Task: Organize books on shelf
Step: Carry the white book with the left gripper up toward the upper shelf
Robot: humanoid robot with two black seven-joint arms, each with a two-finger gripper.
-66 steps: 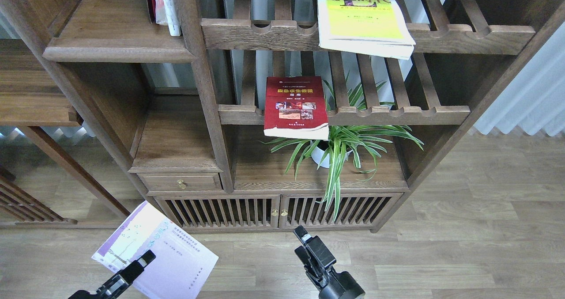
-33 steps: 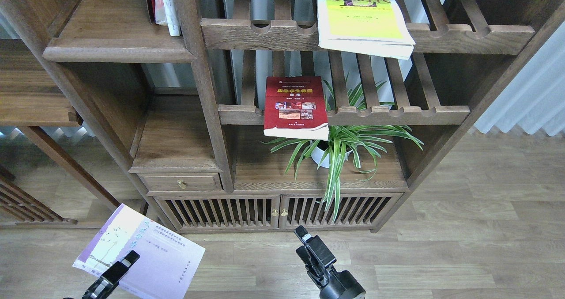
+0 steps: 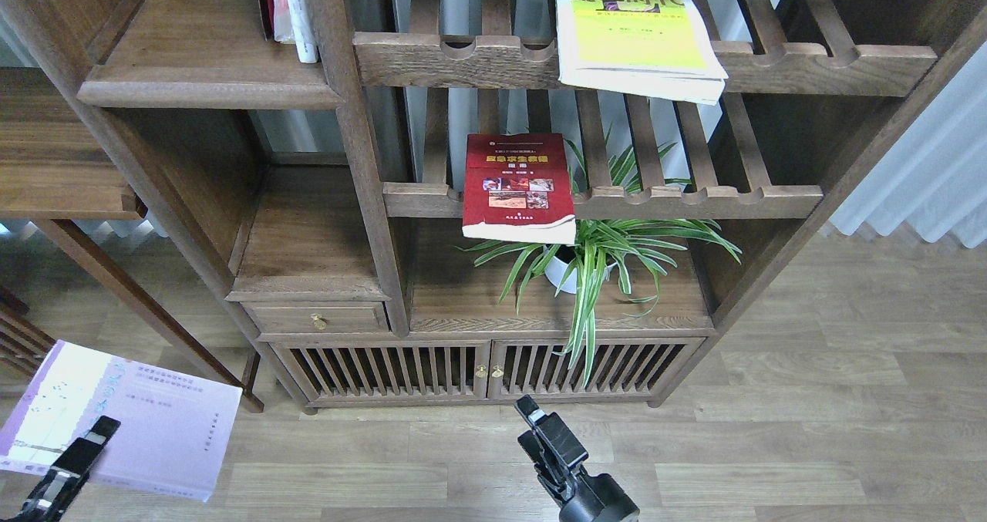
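Observation:
My left gripper (image 3: 99, 429) is shut on the pale lavender-white book (image 3: 131, 418) and holds it low at the far left, in front of the bookcase. The red book (image 3: 517, 186) with yellow title lies on the lower slatted rack, overhanging its front rail. The yellow-green book (image 3: 634, 32) lies on the upper slatted rack, also overhanging. The solid dark-brown shelf (image 3: 200, 59) is at the upper left. My right gripper (image 3: 540, 426) is low at the centre, holding nothing; its fingers cannot be told apart.
White-spined upright books (image 3: 289, 9) stand at the right end of the solid shelf. A potted spider plant (image 3: 594, 260) sits under the red book. A small drawer (image 3: 316, 318) and slatted cabinet doors (image 3: 486, 372) are below. A side table (image 3: 54, 159) stands left.
My left gripper has swung left with the lavender book, from the lower centre-left to the far left edge. The right arm has stayed put.

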